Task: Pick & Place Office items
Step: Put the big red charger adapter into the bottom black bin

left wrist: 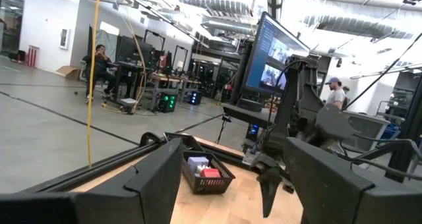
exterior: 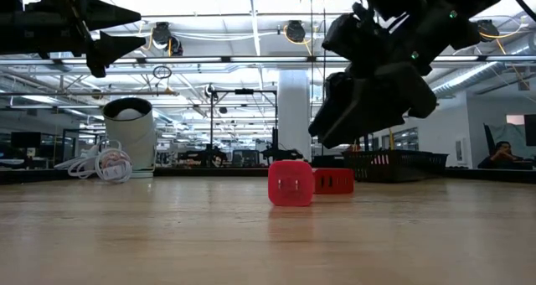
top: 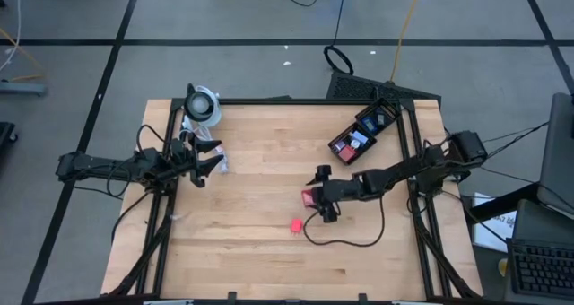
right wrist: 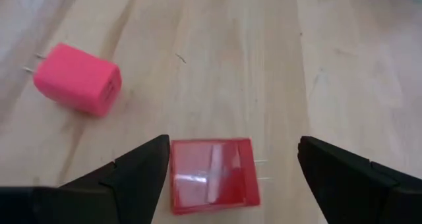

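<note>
Pale wooden surface [top: 251, 242]: right end effector [right wrist: 231, 168] hovers with fingers spread over the flat red rectangular block [right wrist: 212, 174].
Best lowered straight so both fingers straddle it, clear of the nearby pink cube-shaped plug [right wrist: 79, 78]; left end effector [top: 208, 158] waits half-open, empty.

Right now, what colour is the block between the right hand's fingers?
Red block; clearest in the right wrist view.
</note>
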`<state>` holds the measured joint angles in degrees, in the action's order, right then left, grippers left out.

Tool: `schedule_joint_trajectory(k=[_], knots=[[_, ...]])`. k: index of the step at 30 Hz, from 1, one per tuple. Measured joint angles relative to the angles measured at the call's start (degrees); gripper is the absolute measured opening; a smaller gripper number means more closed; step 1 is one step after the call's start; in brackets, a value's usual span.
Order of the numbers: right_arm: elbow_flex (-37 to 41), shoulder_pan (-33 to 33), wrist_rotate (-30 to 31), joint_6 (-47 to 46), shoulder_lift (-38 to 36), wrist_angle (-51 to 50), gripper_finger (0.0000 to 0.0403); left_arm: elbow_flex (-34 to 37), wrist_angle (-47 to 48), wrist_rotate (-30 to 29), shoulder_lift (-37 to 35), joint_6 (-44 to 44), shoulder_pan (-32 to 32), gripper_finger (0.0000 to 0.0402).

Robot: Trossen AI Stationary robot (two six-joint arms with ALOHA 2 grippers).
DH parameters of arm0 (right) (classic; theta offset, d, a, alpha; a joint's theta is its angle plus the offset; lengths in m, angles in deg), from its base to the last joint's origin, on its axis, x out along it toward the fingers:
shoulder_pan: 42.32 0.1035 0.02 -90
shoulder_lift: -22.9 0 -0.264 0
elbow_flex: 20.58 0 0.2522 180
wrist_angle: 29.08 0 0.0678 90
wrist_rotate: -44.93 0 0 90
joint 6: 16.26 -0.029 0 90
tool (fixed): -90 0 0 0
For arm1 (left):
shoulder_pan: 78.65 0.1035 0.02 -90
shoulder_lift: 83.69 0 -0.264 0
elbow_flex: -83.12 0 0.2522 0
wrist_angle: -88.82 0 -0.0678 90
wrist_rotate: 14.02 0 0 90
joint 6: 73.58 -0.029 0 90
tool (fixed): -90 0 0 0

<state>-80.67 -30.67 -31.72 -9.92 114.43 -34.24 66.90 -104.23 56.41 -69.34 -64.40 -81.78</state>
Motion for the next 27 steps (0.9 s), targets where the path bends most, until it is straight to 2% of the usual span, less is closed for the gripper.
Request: schedule_joint_trajectory(k=[7,15,27], knots=[[0.0,-3.3,-11.9,1.9,3.5,-0.3,0.032,0.0,0.0,0.0,0.0,0.0,0.0,0.0267],[-0.3,-5.7,-11.6,2.3,9.1,3.1,0.032,0.0,0.0,0.0,0.0,0.0,0.0,0.0267],[0.0,-4.4,-11.8,1.7,6.4,3.1,0.032,0.0,0.0,0.0,0.0,0.0,0.0,0.0267]])
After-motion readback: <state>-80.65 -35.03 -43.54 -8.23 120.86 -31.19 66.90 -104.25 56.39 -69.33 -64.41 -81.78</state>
